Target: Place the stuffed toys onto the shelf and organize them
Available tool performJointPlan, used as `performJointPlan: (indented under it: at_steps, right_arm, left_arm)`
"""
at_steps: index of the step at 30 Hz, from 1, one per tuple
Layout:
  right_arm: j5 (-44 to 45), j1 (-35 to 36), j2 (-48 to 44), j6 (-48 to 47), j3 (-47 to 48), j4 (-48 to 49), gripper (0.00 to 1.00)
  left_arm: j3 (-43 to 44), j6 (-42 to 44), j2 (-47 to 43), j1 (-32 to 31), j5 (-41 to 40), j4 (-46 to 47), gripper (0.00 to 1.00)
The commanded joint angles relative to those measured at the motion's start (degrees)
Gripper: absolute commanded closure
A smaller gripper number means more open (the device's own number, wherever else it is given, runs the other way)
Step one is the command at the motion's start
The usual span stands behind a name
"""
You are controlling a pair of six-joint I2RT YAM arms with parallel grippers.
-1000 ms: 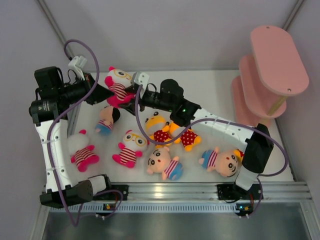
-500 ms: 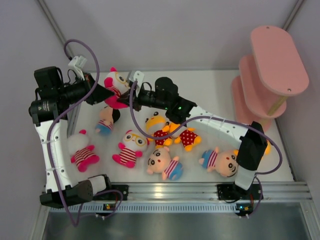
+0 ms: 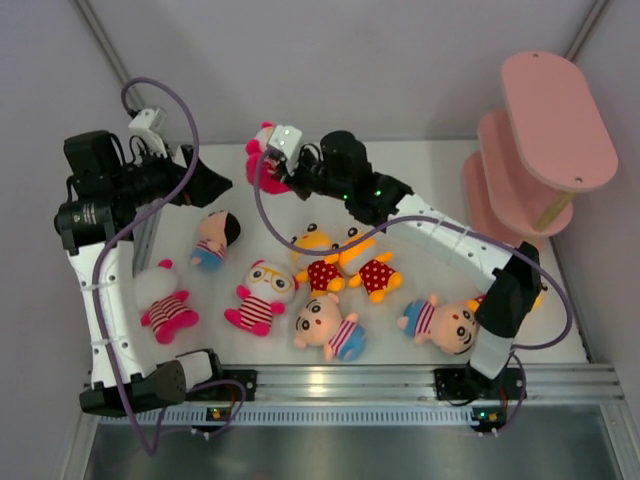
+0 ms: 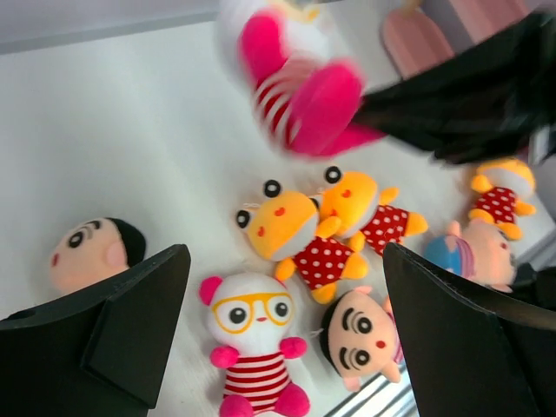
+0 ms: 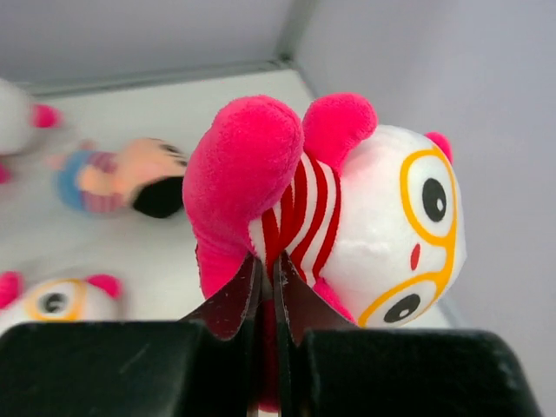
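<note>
Pink-striped doll (image 5: 347, 217) is clamped by the right gripper (image 5: 268, 271), whose jaws are nearly closed on its body. It is held off the table (image 3: 430, 180) at upper centre of the top view, near the back wall. Left gripper (image 3: 210, 183) is spread wide at upper left, apart from the doll. Other toys are laid on the table in the lower middle: orange dolls (image 3: 318, 262) touching side by side, boy doll (image 3: 213, 238) to their left. Shelf (image 3: 560, 120) is stood at far right, well apart from the held doll.
</note>
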Motion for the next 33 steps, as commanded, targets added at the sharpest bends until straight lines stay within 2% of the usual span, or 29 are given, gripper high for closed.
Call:
performJointPlan:
  at_steps: [1, 3, 4, 6, 7, 10, 12, 18, 22, 28, 33]
  right_arm:
    - [10.0, -7.9, -2.7, -14.4, 15.4, -12.5, 1.0]
    - [16.2, -13.4, -0.8, -18.7, 25.5, -17.7, 1.0]
    - [22.6, -15.1, 1.1, -21.4, 28.5, -20.8, 1.0]
    - [29.0, -20.8, 2.7, -23.7, 34.1, -22.3, 1.0]
    - [35.6, -22.5, 3.1, -26.0, 34.4, -20.6, 1.0]
    - [45.9, -29.3, 3.8, -29.7, 32.9, -17.6, 1.0]
    - [48.8, -34.5, 4.7, -30.9, 32.0, -16.0, 1.0]
    - [43.8, -44.5, 9.1, -25.7, 33.7, -17.8, 1.0]
    - [41.2, -45.5, 10.7, -24.7, 35.4, -17.1, 1.0]
    - [45.8, -46.2, 14.5, -25.3, 37.2, -18.8, 1.0]
    - [45.8, -46.3, 11.6, -22.0, 36.4, -22.1, 1.0]
  left_arm:
    - [2.7, 2.6, -1.2, -0.1, -10.2, 1.2, 0.02]
    - [2.4, 3.3, -0.5, -0.1, -14.4, 1.3, 0.02]
    - [2.3, 3.5, -0.2, -0.1, -15.2, 1.3, 0.02]
    - [1.4, 4.3, 0.5, -0.2, -15.6, 1.2, 0.02]
    - [0.6, 4.7, 0.8, -0.2, -15.1, 1.3, 0.02]
    - [-0.2, 5.5, 2.3, -0.1, -13.6, 1.3, 0.02]
    - [-0.8, 5.4, 3.7, -0.1, -13.5, 1.3, 0.02]
    - [-2.8, 4.3, 5.1, -0.1, -14.1, 1.3, 0.02]
    - [-3.1, 4.8, 5.0, -0.1, -17.0, 1.2, 0.02]
    - [-3.9, 5.6, 4.0, -0.1, -18.7, 1.3, 0.02]
    - [-4.0, 6.0, 3.9, -0.1, -19.2, 1.3, 0.02]
